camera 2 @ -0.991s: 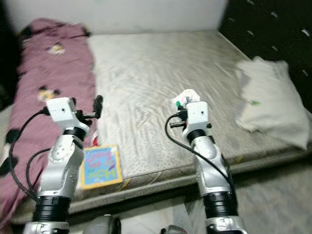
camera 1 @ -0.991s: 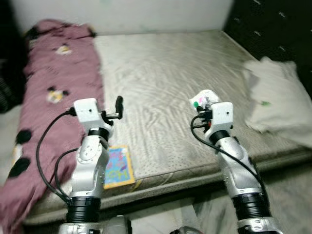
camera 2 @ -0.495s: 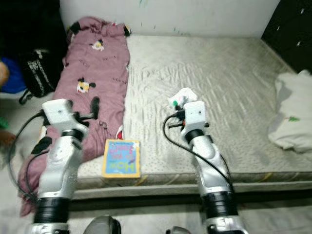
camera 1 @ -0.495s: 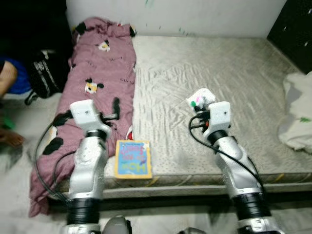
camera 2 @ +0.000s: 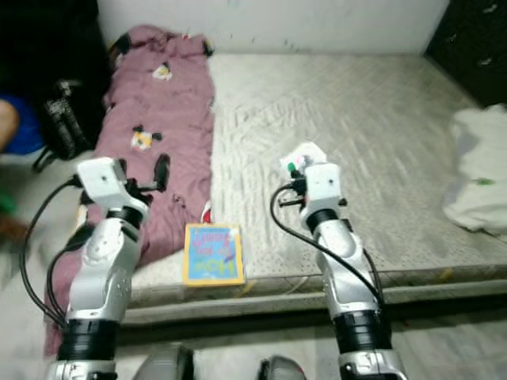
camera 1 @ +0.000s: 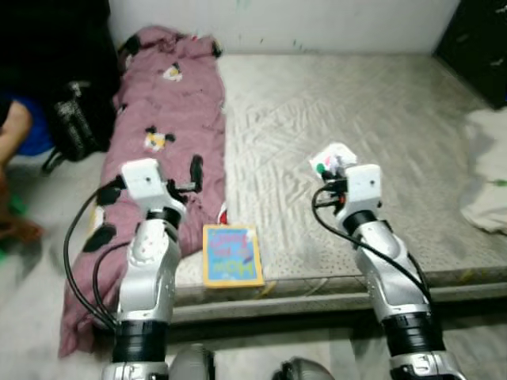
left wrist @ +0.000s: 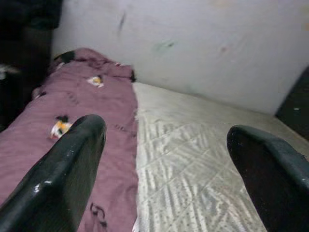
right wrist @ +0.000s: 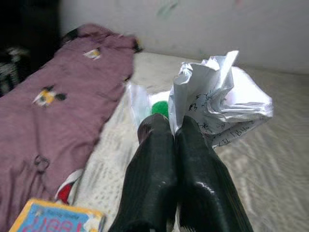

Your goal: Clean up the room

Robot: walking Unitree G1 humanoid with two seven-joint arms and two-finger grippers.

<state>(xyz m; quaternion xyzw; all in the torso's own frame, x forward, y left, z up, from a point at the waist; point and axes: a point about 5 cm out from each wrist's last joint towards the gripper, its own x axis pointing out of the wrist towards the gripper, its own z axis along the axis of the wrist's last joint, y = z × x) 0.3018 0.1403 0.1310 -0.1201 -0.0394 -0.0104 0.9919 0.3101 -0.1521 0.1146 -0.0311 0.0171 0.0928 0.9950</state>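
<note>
Right wrist view: right pincer [right wrist: 175, 130] clamped tight on a crumpled white paper wad with printed text and a green spot [right wrist: 219, 106], held up off the bare grey mattress [camera 1: 333, 103]. Left eye view puts the wad [camera 1: 330, 158] above the near half of the bed, roughly mid-width.

Left pincer [left wrist: 169, 159] spread wide, nothing in it, hanging over the maroon cartoon-print blanket [camera 1: 170, 127] that runs along the bed's left edge. A colourful square children's book [camera 1: 231, 255] lies at the near edge, just beside the blanket. White pillow [camera 1: 487, 178] at the right edge.

Step in hand, likely: carry the wad to a bin. No bin visible. Keep the grip firm, since the loose paper could slip; hold it high enough to clear the bedding while turning.

Pose: both forearms stretched forward toward the bed, elbows low at the bed's near edge, wrists bent forward, pincers pointing toward the far wall.
</note>
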